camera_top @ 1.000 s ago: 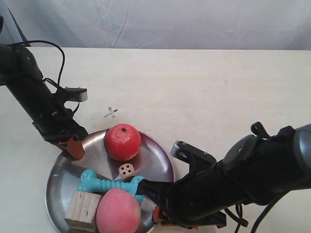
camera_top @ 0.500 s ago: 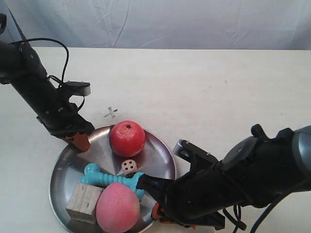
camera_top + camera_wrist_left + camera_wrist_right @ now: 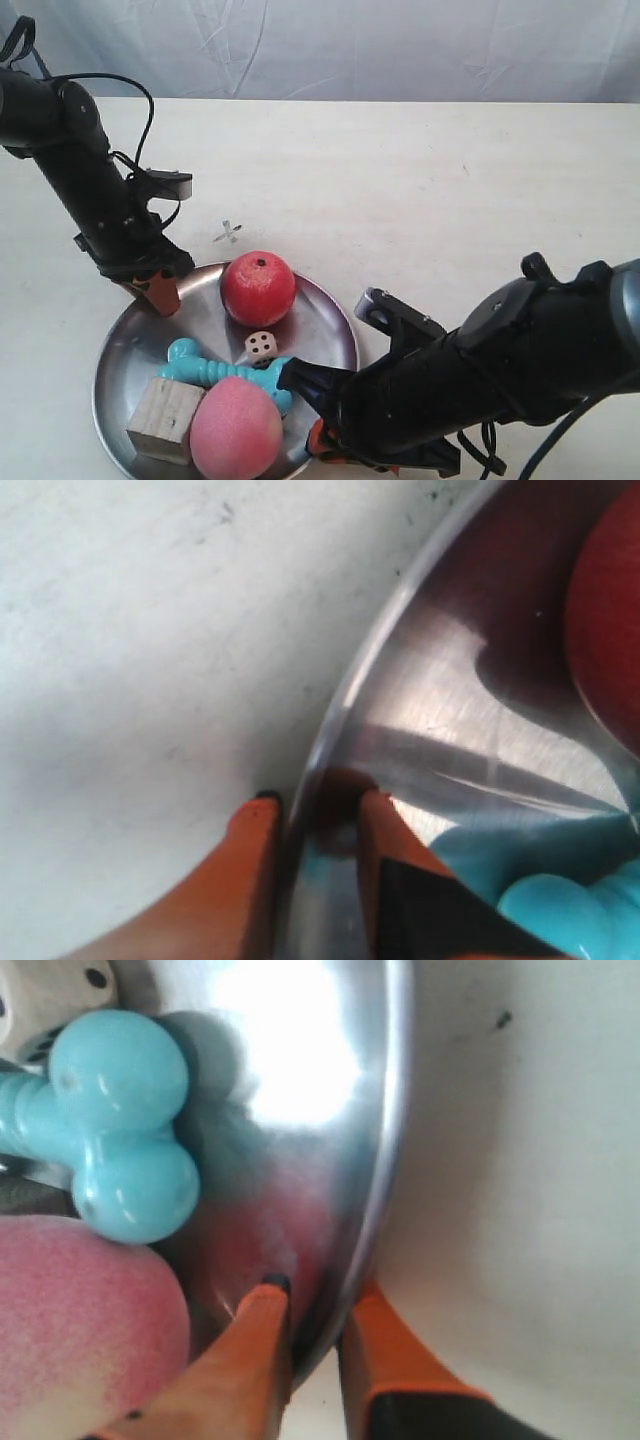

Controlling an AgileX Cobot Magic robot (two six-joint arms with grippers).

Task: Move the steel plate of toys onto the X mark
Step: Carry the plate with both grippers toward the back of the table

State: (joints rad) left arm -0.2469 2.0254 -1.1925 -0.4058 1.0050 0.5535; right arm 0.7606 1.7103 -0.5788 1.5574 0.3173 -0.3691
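Observation:
The steel plate (image 3: 190, 322) holds the red apple (image 3: 258, 288), white die (image 3: 261, 347), turquoise bone (image 3: 222, 372), pink peach (image 3: 235, 432) and wooden cube (image 3: 163, 420). The X mark (image 3: 228, 232) is on the cream table just beyond the plate's far rim. My left gripper (image 3: 156, 291), on the arm at the exterior view's left, is shut on the plate's rim (image 3: 400, 600); one finger (image 3: 255, 825) is outside it and one inside. My right gripper (image 3: 322, 440) is shut on the opposite rim (image 3: 395, 1110), beside the peach (image 3: 80, 1320) and the bone (image 3: 125, 1120).
A pale wrinkled backdrop (image 3: 330, 45) runs along the table's far edge. The left arm's black cable (image 3: 140, 110) loops above the table. The right arm's bulky black body (image 3: 500, 370) covers the table's near right part.
The plate, held at both rims, has shifted slightly toward the X mark. The left arm stands more upright. The toys have barely moved inside the plate.

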